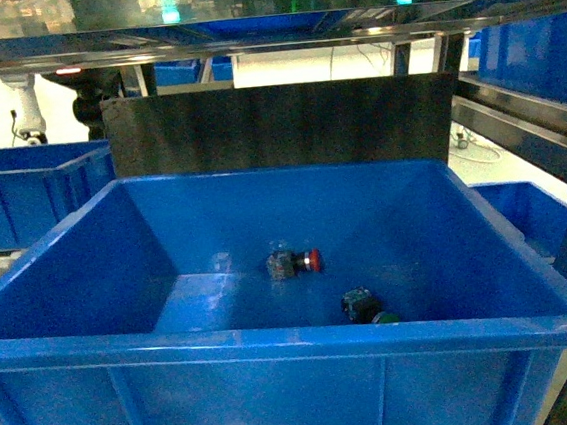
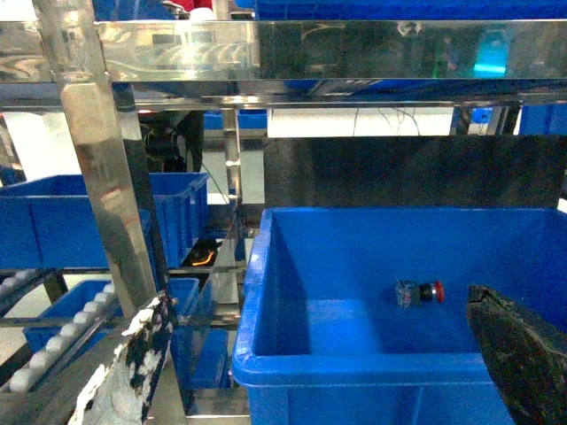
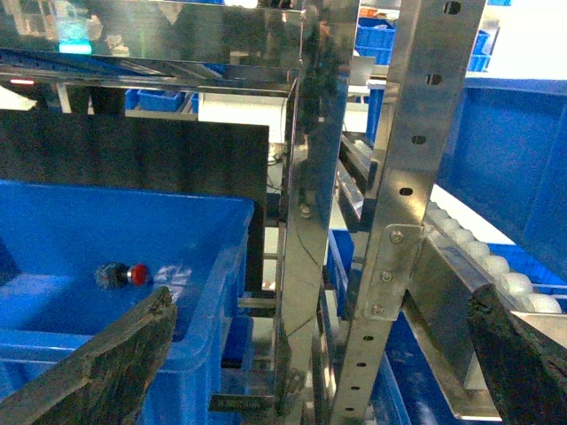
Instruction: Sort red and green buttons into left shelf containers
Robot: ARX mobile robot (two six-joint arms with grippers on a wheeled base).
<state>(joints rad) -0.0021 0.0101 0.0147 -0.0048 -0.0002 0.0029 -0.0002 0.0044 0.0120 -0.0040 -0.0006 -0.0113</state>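
Note:
A red button point(image 1: 295, 263) lies on its side on the floor of the big blue bin point(image 1: 276, 339) in the middle of the head view. A green button point(image 1: 366, 307) lies nearer the bin's front wall, right of the red one. Neither gripper shows in the head view. My left gripper point(image 2: 317, 301) is open and empty, in front of the bin's near left corner; the red button point(image 2: 418, 293) lies beyond it. My right gripper point(image 3: 323, 297) is open and empty beside the bin's right wall, facing a steel post point(image 3: 306, 221); the red button point(image 3: 122, 275) shows at its left. Blue left shelf containers point(image 1: 21, 203) stand on the left.
Steel shelf uprights point(image 2: 106, 177) stand left of the bin, and a perforated post point(image 3: 403, 204) stands right of it. White roller tracks point(image 3: 496, 266) run along the right shelf. A dark panel point(image 1: 275, 128) stands behind the bin. More blue bins point(image 2: 62, 221) sit lower left.

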